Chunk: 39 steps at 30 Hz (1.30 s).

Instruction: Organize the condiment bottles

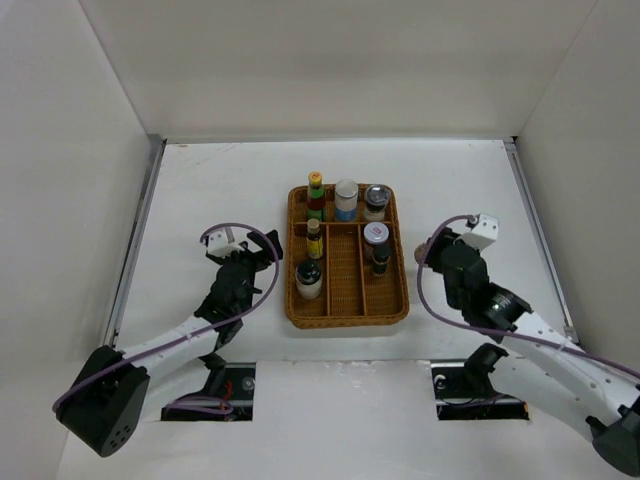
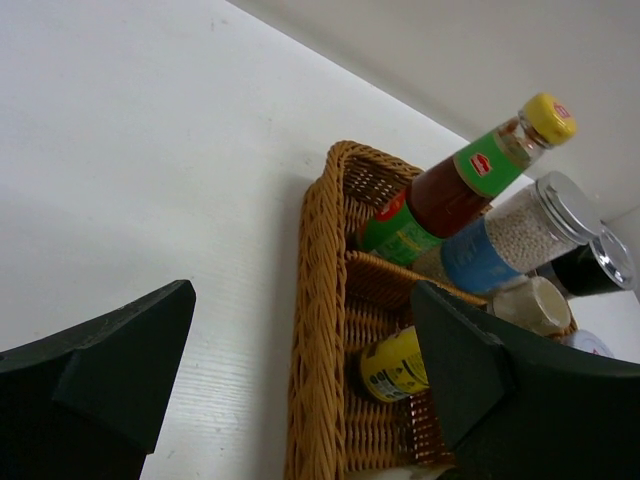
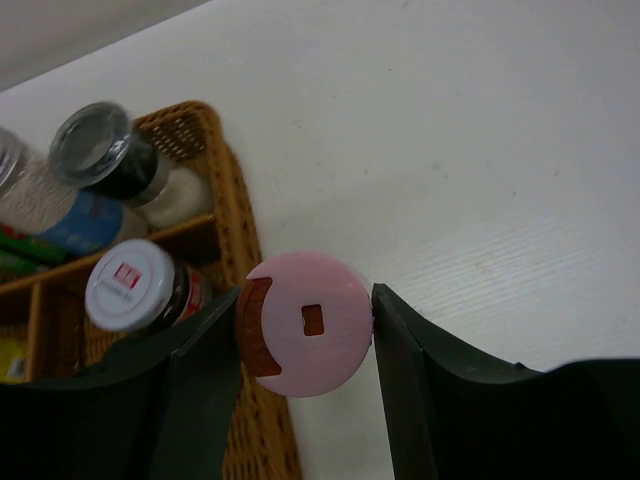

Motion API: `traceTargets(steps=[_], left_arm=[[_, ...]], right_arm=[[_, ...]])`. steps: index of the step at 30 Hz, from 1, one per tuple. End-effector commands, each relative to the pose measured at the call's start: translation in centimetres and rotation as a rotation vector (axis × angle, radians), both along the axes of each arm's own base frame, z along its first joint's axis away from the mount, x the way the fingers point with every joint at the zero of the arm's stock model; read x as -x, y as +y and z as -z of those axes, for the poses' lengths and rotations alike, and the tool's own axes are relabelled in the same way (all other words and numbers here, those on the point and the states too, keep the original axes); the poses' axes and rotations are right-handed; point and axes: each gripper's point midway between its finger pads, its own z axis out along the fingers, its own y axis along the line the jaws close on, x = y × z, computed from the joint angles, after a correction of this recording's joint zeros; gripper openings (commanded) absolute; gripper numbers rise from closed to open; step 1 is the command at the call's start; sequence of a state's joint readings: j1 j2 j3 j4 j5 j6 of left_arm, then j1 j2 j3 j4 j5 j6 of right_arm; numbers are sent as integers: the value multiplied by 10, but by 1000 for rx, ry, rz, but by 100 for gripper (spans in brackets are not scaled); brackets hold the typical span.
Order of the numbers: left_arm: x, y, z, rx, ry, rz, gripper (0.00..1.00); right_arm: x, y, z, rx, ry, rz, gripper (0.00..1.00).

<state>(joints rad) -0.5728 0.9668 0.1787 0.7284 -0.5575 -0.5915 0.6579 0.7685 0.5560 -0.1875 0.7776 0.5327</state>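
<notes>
While just beside the wicker tray [image 3: 235, 200]: pink-capped bottle [image 3: 305, 325], round lid, brown body, pinched by right claw [image 3: 307, 300]; left claw [image 2: 302, 295] spread.

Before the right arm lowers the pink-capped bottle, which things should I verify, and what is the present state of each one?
1. Grip: the right gripper presses both sides of the pink-capped bottle: ok.
2. Bottle lifted off the table: cannot tell.
3. Bottle outside the wicker tray, beside its right rim: ok.
4. The tray's middle compartment free to receive it: ok.
5. The left gripper open, apart from the tray: ok.
</notes>
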Motion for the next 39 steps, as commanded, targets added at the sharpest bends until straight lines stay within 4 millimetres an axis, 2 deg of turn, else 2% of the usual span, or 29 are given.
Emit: traceTargets(steps=[1,6,10,13,16,21,27,29,30,32,35,39], left_arm=[[-8,4,-22,46,-57,-19,91],[-13,13,-19,40,-47,-52,92],[-16,15,-17,34,-38,-64,92],[-17,17,-16,30,-32,-79,95],[-16,20,-15,19,-17,-98,100],[-16,27,-12,-4,23,-133,100],[-16,21,-15,14,48,-113,100],[-17,22,-15,20,66,-121,100],[-17,23,-15,19,77,-125,100],[-17,24,-16,15,98,-133,100],[-17,26,-17,3,123,-142,100],[-18,29,-17,-19,160,-161,100]], right_arm=[[30,11,14,24,101,-83,41],[60,57,24,23,183,-285,40],[71,92,9,-20,132,-405,40],[72,110,-2,-50,86,-450,40],[72,119,-2,-38,82,-484,40],[71,128,33,-4,119,-510,41],[67,138,51,33,129,-528,43],[66,136,55,49,134,-522,47],[67,137,55,46,133,-524,54],[68,137,50,36,120,-535,76],[69,133,33,16,79,-535,98],[72,128,-1,-40,0,-546,100]])
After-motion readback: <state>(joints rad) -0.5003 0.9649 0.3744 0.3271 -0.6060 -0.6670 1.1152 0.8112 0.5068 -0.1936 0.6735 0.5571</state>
